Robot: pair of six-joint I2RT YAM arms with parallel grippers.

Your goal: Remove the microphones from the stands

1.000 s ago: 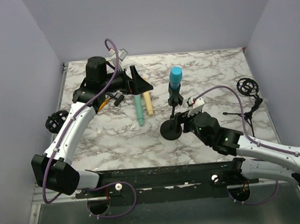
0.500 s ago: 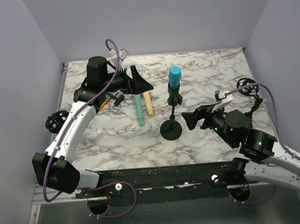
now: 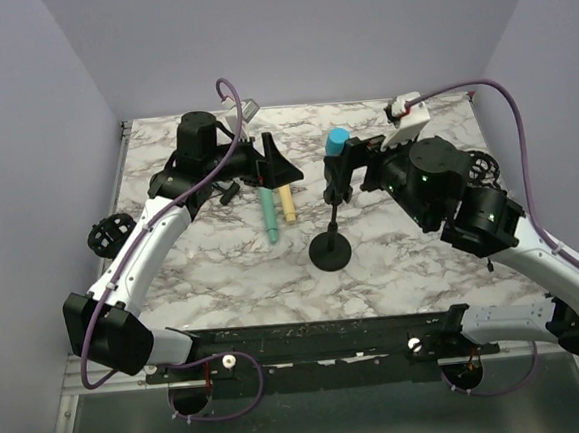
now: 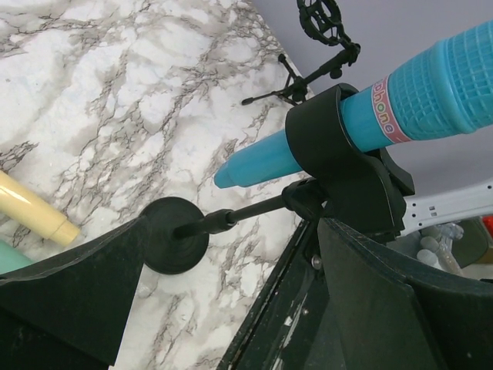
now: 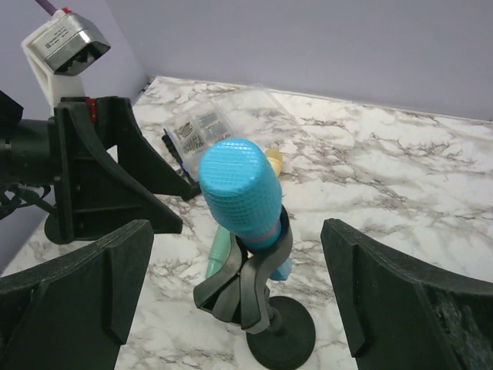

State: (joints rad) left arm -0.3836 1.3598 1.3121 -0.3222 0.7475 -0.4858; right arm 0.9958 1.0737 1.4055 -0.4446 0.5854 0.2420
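A blue microphone (image 3: 339,142) sits tilted in the black clip of a stand (image 3: 330,251) at the table's middle. My right gripper (image 3: 358,164) hovers just right of the microphone's head, open. In the right wrist view the microphone (image 5: 239,193) and clip (image 5: 246,285) lie between the wide-apart fingers (image 5: 77,285), untouched; the gripper (image 5: 239,297) is empty. My left gripper (image 3: 270,164) is open and empty to the left of the stand. In the left wrist view the microphone (image 4: 416,100) and the stand base (image 4: 173,235) lie ahead of the gripper (image 4: 231,308).
A green stick (image 3: 270,218) and a yellow stick (image 3: 286,202) lie left of the stand. A small black tripod with a ring mount (image 3: 478,169) stands at the right edge, another ring mount (image 3: 105,234) at the left edge. A clear bag (image 5: 223,116) lies at the back.
My right gripper has risen from beside the stand's base and swung back to the microphone's head. My left gripper has shifted slightly to the right.
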